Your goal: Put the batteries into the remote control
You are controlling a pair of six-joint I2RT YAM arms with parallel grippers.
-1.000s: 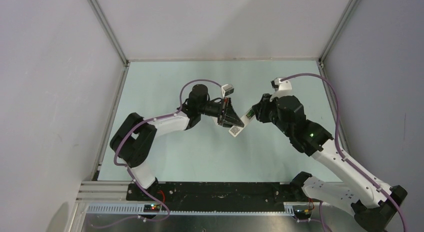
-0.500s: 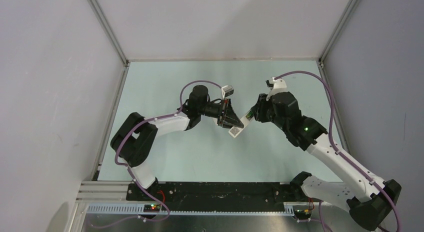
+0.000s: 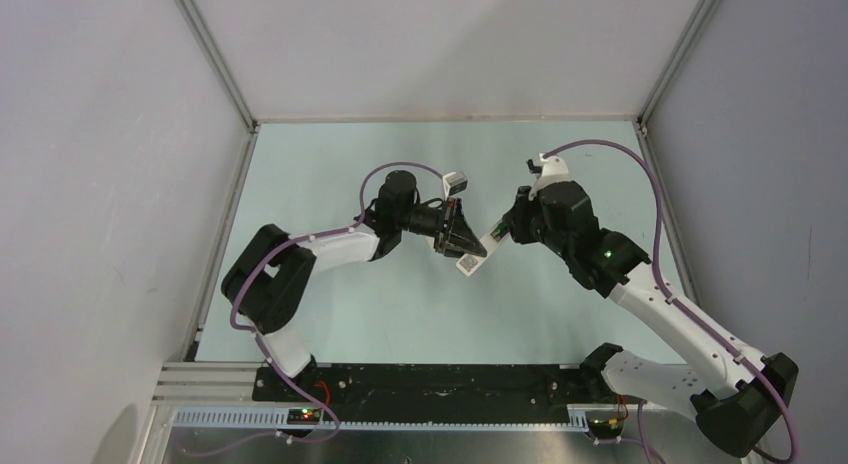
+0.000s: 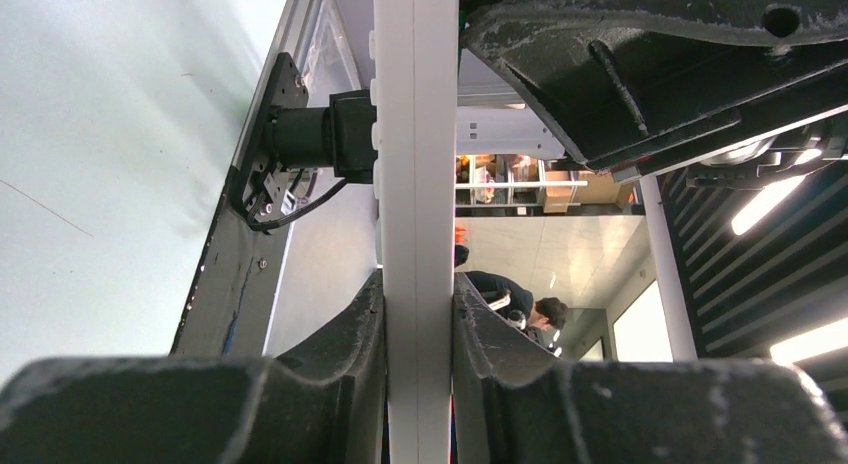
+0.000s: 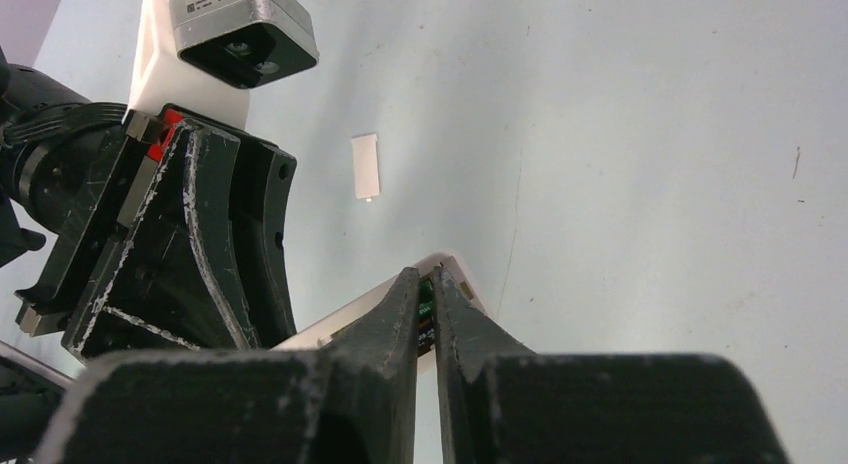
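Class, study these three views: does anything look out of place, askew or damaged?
Only the small white cover piece, lying loose on the table, apart from the remote control clamped in the left hand. The right hand has its nearly shut, empty fingers at a battery in the remote's end. Nothing looks damaged or spilled.

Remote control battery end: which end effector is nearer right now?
Right. The right end effector, nearly shut and empty, is at that end of the remote control; the left end effector clamps the bar farther along.
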